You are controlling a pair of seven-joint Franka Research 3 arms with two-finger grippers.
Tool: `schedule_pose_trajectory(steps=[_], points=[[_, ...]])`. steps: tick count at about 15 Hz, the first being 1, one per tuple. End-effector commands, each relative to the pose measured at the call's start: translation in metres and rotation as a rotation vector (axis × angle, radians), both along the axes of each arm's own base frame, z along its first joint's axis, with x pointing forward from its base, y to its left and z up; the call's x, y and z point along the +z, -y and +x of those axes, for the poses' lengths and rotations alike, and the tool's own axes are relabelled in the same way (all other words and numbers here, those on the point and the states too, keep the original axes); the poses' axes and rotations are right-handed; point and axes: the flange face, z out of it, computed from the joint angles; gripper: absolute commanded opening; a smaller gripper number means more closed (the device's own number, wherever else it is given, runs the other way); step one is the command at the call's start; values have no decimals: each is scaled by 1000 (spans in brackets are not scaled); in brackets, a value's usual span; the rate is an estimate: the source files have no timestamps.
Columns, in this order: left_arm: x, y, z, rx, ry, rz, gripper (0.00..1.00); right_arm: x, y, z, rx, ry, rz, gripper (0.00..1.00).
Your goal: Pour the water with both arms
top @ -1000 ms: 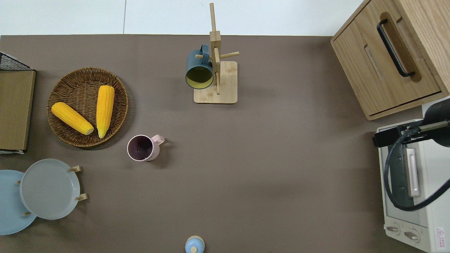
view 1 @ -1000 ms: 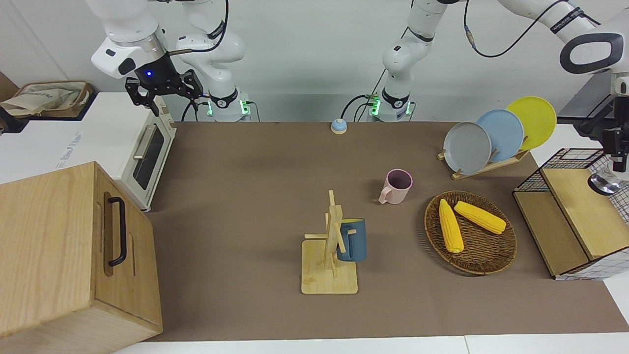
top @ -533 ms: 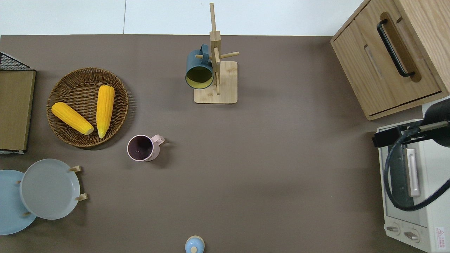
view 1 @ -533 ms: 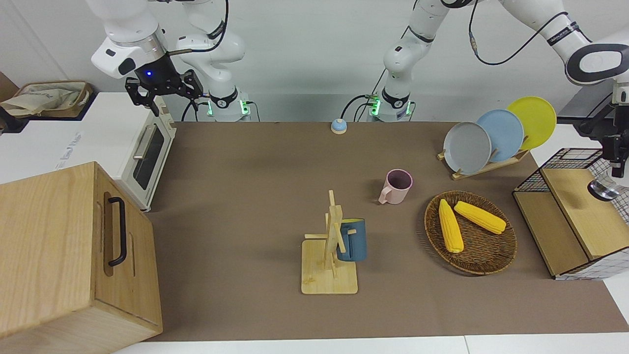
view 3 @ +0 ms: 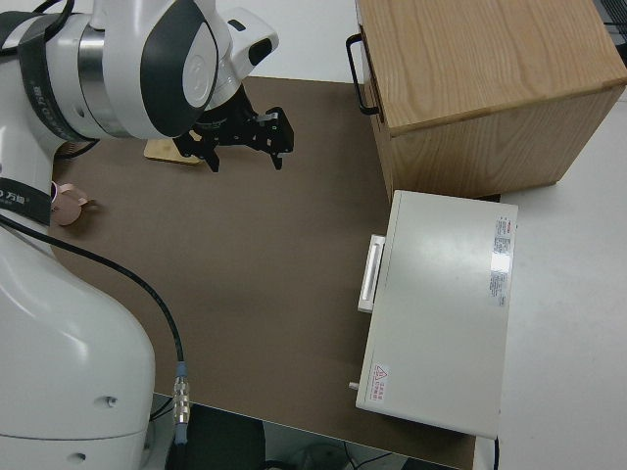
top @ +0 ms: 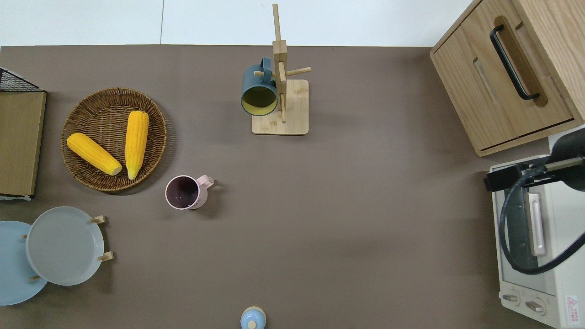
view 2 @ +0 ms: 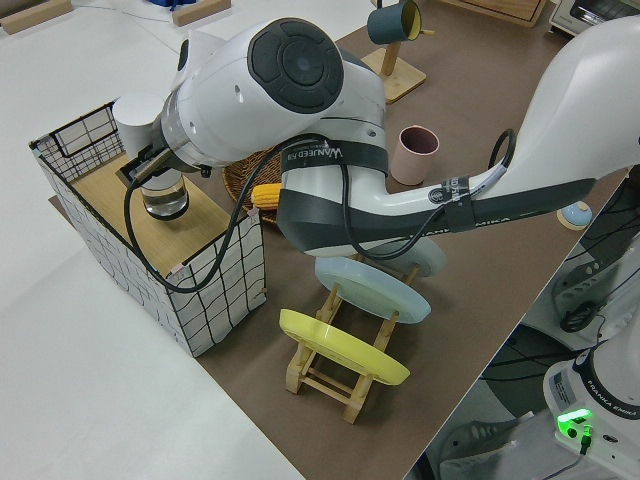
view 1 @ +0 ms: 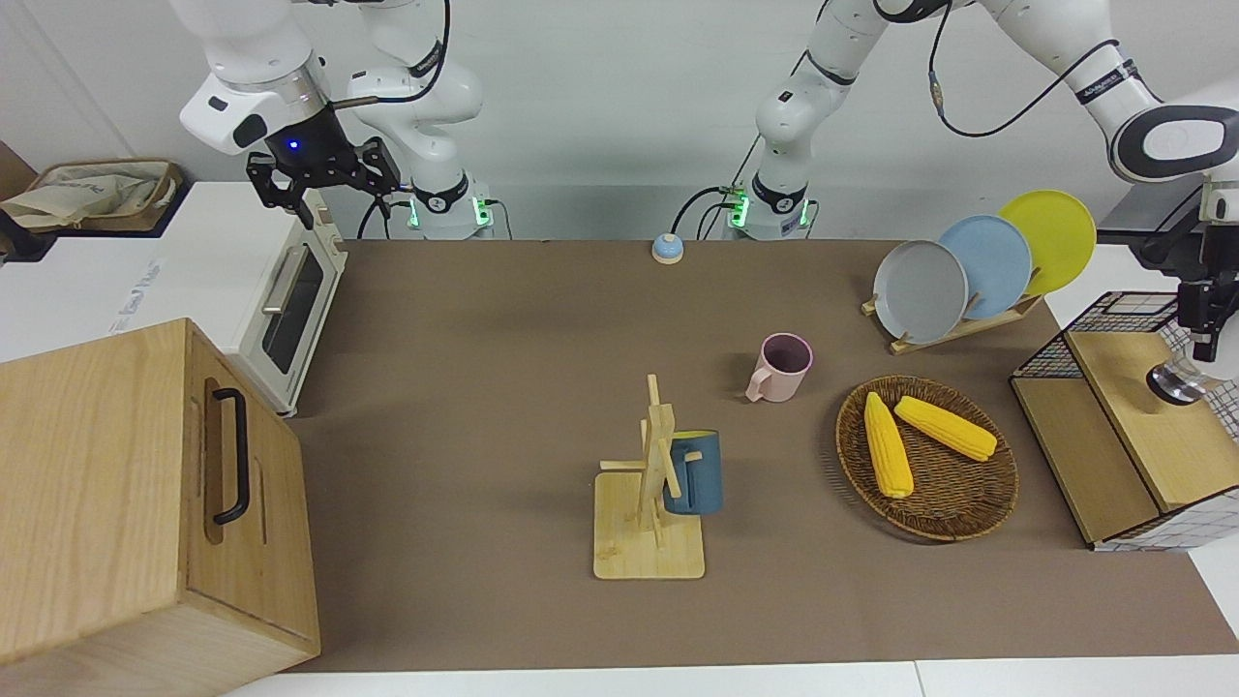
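My left gripper (view 1: 1203,339) (view 2: 158,178) hangs over the wooden shelf (view 1: 1142,416) of a wire basket (view 2: 88,132) at the left arm's end of the table. It is shut on a white container with a clear lower end, held upright around its middle just above the shelf. A pink mug (view 1: 780,366) (top: 183,193) stands upright near the middle of the brown mat. My right gripper (view 1: 324,182) (view 3: 245,147) is open and parked. The overhead view does not show the left gripper or the container.
A blue mug (view 1: 693,471) hangs on a wooden rack (top: 280,107). A wicker tray (view 1: 968,513) holds two corn cobs, and a plate rack (view 1: 958,271) stands nearer the robots. A toaster oven (view 1: 290,300), a wooden cabinet (view 1: 106,494) and a small bell (view 1: 667,249) are also there.
The left gripper has carried the container a little lower and toward the table's middle, over the shelf. The right arm has not moved.
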Motion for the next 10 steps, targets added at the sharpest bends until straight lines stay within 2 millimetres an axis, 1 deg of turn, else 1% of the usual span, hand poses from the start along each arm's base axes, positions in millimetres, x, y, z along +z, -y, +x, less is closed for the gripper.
schedule_pose_trajectory(steps=[1,4,5,8,10], points=[[0,-6,2,-9,33,19,0,1,1,0,13,6,6,985],[-9,-11,3,-18,35,28,0,1,0,0,15,6,6,985],[-10,-19,-1,-10,37,28,0,1,1,0,13,6,6,985],[-23,-22,0,-30,36,24,0,1,1,0,13,6,6,985],[-24,-23,0,-31,36,24,0,1,0,0,15,6,6,985]])
